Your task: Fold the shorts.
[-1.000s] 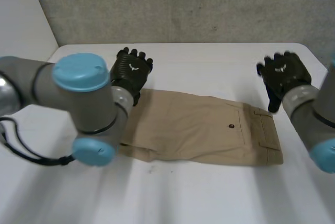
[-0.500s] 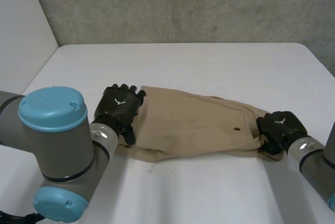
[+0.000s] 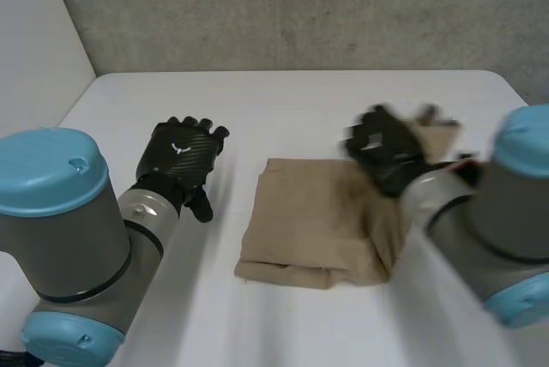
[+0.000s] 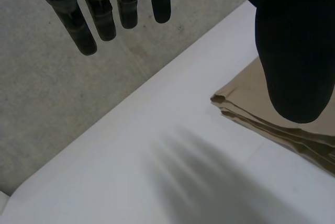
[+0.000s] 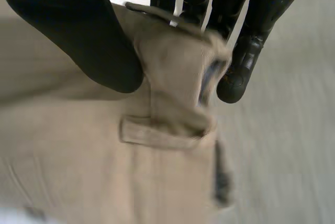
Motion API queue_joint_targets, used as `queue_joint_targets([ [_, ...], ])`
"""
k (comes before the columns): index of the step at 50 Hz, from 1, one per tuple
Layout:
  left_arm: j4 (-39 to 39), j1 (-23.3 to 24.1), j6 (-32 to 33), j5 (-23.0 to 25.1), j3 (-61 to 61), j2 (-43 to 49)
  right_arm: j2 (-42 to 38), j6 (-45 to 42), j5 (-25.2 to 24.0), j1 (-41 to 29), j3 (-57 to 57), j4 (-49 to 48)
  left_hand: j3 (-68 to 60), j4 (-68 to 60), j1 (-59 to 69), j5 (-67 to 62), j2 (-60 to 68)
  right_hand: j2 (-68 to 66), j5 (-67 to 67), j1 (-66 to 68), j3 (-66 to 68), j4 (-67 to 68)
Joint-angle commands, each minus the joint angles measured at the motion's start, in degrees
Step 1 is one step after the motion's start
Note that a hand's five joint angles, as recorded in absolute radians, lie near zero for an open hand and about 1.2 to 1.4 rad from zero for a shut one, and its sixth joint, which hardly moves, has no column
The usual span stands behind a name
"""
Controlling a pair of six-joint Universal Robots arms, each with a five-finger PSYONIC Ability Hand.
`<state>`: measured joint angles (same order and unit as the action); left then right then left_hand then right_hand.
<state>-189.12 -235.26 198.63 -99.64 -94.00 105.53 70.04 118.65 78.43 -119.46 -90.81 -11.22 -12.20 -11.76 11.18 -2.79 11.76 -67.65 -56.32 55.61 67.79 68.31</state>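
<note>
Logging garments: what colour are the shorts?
The shorts are plain tan; the head view shows it best.

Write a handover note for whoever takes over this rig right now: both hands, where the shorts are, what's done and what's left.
Left hand: open, fingers straight, holding nothing, beside the shorts' folded edge and apart from it.
Right hand: shut on the waistband end, pinched between thumb and fingers, raised over the pile's right side.
Shorts: tan, doubled over near the middle of the white table.
Done: the shorts are doubled over.
Left: probably lay the held end flat, release it, and smooth the pile.
</note>
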Motion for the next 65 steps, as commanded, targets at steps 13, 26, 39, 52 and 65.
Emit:
queue_joint_targets([
  [13, -0.3, -0.3, -0.3, -2.1, 6.4, 0.1, -1.3, 26.5, -9.8, -4.8, 2.7, 0.8, 2.2, 1.8, -1.2, 2.8, -1.8, 57.6, 56.3, -45.6, -57.8, -58.3],
  [26, 0.7, 5.1, -6.7, 6.6, 17.9, 12.2, 2.9, 53.0, -8.9, 8.7, 2.4, 9.9, 1.3, 0.9, -0.3, 1.9, -0.9, 57.6, 56.3, -45.6, -57.8, -58.3],
  [39, 13.8, 5.3, -7.6, 0.6, 23.3, 26.0, -17.4, 42.7, 1.7, 8.4, 13.7, 19.1, 1.0, 0.5, 0.0, 1.6, -0.5, 57.6, 56.3, -45.6, -57.8, -58.3],
  [52, 15.0, 6.0, -6.7, 0.8, 24.8, 18.4, -9.9, 38.9, 2.6, 7.4, 15.4, 19.0, 1.0, 0.5, 0.0, 1.6, -0.5, 57.6, 56.3, -45.6, -57.8, -58.3],
  [65, 20.1, -2.7, -7.6, 0.5, 25.5, -7.3, 11.8, 48.3, 17.1, 7.1, 22.2, 19.0, 0.6, 0.2, 0.4, 1.2, -0.2, 57.6, 56.3, -45.6, -57.8, -58.3],
])
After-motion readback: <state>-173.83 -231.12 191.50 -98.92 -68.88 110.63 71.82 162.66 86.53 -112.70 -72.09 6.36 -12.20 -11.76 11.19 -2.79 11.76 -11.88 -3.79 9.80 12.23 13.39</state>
